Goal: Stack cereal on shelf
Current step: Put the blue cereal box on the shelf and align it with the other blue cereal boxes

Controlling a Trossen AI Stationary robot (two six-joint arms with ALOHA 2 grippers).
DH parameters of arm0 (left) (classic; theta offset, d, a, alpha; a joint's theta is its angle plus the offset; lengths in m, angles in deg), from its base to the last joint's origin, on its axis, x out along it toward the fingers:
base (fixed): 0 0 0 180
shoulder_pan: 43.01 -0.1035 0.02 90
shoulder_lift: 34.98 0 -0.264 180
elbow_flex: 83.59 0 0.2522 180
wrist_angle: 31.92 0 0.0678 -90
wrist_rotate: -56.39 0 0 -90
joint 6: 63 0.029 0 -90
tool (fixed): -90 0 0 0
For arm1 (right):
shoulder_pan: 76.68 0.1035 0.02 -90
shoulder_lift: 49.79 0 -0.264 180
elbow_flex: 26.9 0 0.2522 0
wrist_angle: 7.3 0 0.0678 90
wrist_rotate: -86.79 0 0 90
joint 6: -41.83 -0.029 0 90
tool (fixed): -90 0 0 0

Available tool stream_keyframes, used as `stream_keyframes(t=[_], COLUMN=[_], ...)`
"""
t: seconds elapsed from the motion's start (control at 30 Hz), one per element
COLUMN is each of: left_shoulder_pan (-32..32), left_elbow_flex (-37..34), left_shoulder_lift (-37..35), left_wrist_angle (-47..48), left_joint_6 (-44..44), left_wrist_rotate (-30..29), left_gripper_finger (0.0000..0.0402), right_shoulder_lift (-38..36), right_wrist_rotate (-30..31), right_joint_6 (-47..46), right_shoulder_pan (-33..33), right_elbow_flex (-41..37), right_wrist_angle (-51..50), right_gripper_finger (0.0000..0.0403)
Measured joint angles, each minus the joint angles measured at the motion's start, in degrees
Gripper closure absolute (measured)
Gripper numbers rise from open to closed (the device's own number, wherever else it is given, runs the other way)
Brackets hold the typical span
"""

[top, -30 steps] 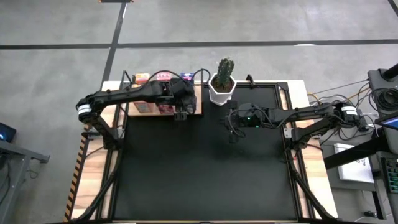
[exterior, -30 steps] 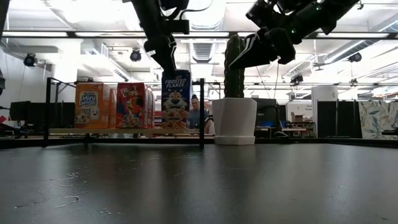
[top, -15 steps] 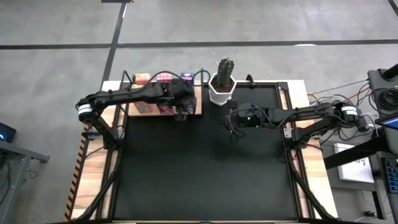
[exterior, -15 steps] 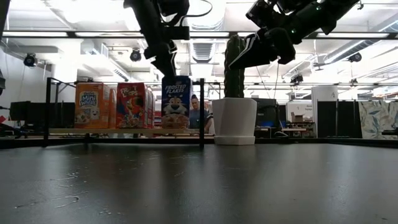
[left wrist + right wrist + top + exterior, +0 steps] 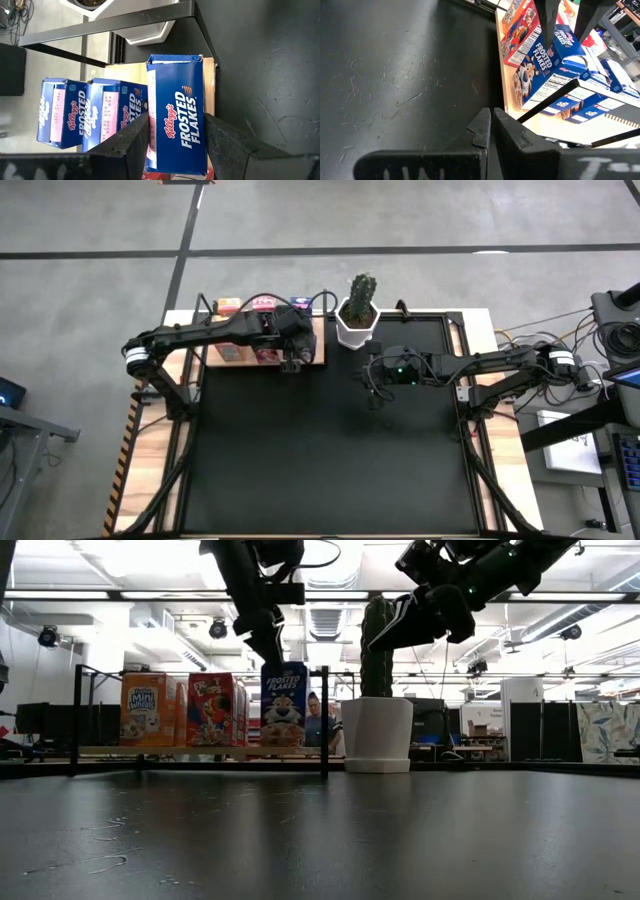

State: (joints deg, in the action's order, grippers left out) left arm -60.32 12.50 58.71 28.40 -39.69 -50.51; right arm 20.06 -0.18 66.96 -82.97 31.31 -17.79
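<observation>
High view: your left gripper (image 5: 292,356) hangs over the shelf (image 5: 318,352) end nearest the pot (image 5: 356,326); your right gripper (image 5: 374,387) waits above the mat (image 5: 330,460).

Low view: a blue box (image 5: 283,704) stands upright on the shelf beside the red box (image 5: 212,709) and orange box (image 5: 145,709).

Left wrist view: fingers (image 5: 227,142) spread, gripping that box between them.

Right wrist view: fingers (image 5: 481,127) pressed together, holding nothing.

blue box (image 5: 177,115): "Kellogg's FROSTED FLAKES" | orange box (image 5: 143,708): "Mini Wheats"
</observation>
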Motion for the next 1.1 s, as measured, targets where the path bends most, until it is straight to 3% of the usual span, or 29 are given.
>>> stream_keyframes(t=[0.3,1.1], left_shoulder_pan=[-0.14,-0.95], left_elbow_flex=[-0.12,-1.27], left_shoulder_lift=[0.0,0.0], left_wrist_angle=[-0.32,-0.43], left_joint_6=[-1.36,-1.56], left_wrist_rotate=[2.57,2.51], left_gripper_finger=[0.0239,0.0239], right_shoulder_lift=[0.0,0.0], right_wrist_rotate=[0.01,0.0], right_joint_6=[0.01,0.39], right_shoulder_pan=[0.0,-0.01], right_elbow_flex=[0.0,0.0], right_wrist_angle=[-0.01,-0.02], right_gripper_finger=[0.0392,0.0392])
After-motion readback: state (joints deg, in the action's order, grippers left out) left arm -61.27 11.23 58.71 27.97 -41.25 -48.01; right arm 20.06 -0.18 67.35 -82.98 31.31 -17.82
